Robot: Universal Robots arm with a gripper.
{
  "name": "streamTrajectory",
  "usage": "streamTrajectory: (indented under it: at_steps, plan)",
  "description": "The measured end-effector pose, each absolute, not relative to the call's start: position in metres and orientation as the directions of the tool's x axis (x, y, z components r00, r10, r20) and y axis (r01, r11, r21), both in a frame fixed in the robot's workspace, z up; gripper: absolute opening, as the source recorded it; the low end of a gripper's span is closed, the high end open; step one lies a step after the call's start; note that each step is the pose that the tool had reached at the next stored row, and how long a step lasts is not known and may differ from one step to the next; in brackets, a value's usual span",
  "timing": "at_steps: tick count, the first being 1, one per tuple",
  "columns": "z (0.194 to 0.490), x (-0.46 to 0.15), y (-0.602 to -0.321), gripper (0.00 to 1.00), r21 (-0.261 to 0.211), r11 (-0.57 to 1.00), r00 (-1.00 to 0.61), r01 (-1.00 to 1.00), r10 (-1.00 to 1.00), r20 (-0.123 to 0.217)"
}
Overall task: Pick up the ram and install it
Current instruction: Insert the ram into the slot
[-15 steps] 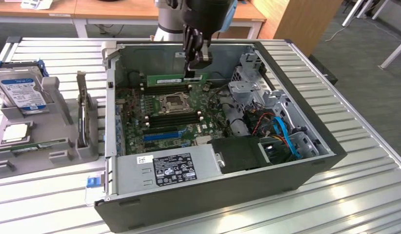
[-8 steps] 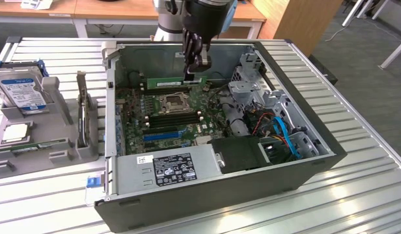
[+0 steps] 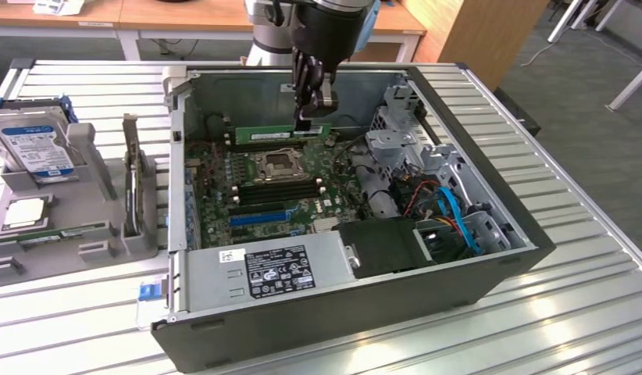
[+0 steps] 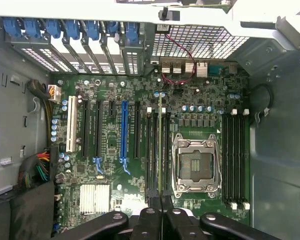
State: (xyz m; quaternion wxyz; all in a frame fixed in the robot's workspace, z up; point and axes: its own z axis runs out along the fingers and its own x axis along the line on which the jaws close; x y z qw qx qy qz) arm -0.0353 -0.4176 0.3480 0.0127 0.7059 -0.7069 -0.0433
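The ram (image 3: 269,135) is a long green stick held level inside the open computer case, above the far end of the motherboard (image 3: 300,205). My gripper (image 3: 312,119) is shut on the ram near its end on the exterior view's right. In the wrist view the ram (image 4: 160,150) shows edge-on as a thin line running out from my gripper (image 4: 160,212). It hangs over the black memory slots (image 4: 152,150) beside the CPU socket (image 4: 196,165). A second bank of memory slots (image 4: 235,160) lies on the socket's other side.
The blue expansion slot (image 4: 124,130) and black slots lie beyond the memory bank. A power supply (image 3: 274,269) fills the case's near end, and a drive cage (image 3: 404,148) with blue cables (image 3: 457,219) stands at the exterior view's right. A grey fixture (image 3: 65,234) with a hard drive (image 3: 34,144) sits outside the case.
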Motion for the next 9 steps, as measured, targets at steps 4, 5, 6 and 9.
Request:
streamTrajectory:
  at_steps: [4,5,6,9]
  plan:
    - [0.3480,-0.0353,-0.4176,0.12,0.079,0.000,-0.003,-0.997,-0.999,-0.043]
    - [0.3480,-0.0353,-0.4176,0.12,0.079,0.000,-0.003,-0.997,-0.999,-0.043]
    - [0.3480,-0.0353,-0.4176,0.12,0.079,0.000,-0.003,-0.997,-0.999,-0.043]
    - [0.3471,-0.0353,-0.4176,0.12,0.079,0.000,-0.003,-0.997,-0.999,-0.044]
